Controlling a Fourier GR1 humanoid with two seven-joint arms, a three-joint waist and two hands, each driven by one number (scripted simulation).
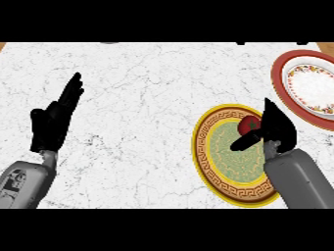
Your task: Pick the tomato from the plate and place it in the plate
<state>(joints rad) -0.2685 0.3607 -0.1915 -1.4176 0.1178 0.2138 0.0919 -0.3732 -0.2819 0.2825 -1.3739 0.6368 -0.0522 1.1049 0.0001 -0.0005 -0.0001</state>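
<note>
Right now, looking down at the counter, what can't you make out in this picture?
All in the head view:
1. The tomato: its right side is hidden by the right hand; whether it is gripped cannot be told.
2. The yellow-rimmed plate: its lower right rim is hidden under the right forearm.
3. The red-rimmed plate: cut off by the picture's right edge.
</note>
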